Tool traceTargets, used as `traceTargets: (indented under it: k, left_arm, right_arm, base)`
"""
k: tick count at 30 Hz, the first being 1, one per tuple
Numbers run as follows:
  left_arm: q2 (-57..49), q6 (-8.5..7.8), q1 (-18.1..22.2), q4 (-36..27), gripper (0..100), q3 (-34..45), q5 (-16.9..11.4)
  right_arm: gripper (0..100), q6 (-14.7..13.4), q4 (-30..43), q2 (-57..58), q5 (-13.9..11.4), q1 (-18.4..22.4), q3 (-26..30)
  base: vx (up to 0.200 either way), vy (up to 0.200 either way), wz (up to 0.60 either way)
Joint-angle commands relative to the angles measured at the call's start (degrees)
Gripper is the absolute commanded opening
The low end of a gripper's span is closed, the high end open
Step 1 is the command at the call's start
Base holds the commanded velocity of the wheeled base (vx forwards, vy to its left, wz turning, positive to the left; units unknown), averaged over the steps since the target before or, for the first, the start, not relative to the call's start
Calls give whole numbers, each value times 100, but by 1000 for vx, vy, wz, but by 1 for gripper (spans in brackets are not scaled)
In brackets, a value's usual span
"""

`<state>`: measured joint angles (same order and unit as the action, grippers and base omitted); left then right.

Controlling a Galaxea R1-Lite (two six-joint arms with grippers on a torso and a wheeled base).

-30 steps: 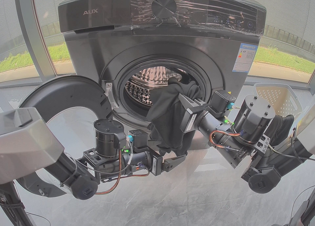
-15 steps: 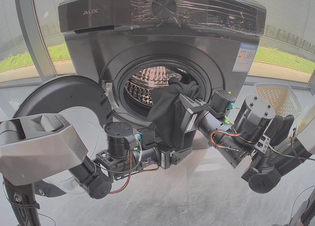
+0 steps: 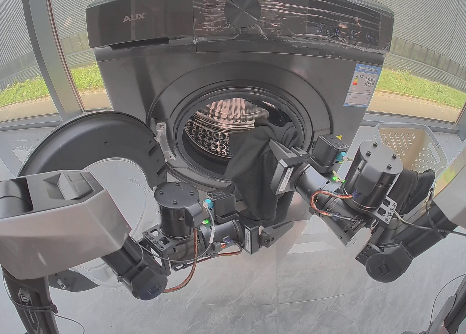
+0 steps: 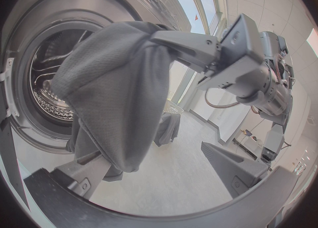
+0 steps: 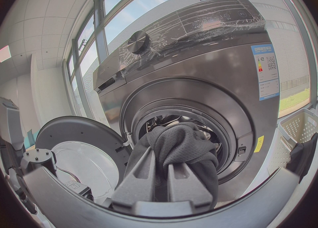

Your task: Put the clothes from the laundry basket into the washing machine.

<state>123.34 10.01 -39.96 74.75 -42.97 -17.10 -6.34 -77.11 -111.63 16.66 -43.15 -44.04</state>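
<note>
Dark grey mesh garment (image 3: pixel 252 170): gripped at top by right end effector (image 3: pixel 284 148), at drum mouth (image 3: pixel 213 128) of grey front-loading washing machine (image 3: pixel 145 73); long axis vertical, loose end hanging down. Left end effector (image 3: pixel 284 227): fingers apart, just below hem. Round door (image 3: pixel 92 141) open. Pale marble floor (image 3: pixel 291 291); glazed wall (image 3: pixel 29 58) behind.

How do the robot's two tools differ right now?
The right tool is shut on the dark garment; the left tool is open. The right tool is higher, at the washing machine's opening; the left tool is lower, beneath the garment's hanging end. Both are dark and two-fingered.
</note>
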Motion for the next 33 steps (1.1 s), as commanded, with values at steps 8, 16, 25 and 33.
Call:
traceTargets:
  k: [8,16,25,33]
  left_arm:
    - [506,1,-170,224,100,-317,163]
    - [796,1,-126,233,100,-642,383]
    - [990,1,-21,215,100,-1047,1042]
    - [981,1,111,206,0,-1126,1280]
  right_arm:
    - [0,1,3,-43,3,9,-16]
    - [0,1,3,-52,3,-18,-8]
    - [0,1,-6,-96,3,-53,1]
    - [0,1,-15,-96,3,-53,1]
  base:
    - [0,0,0]
    - [0,0,0]
    - [0,0,0]
    - [0,0,0]
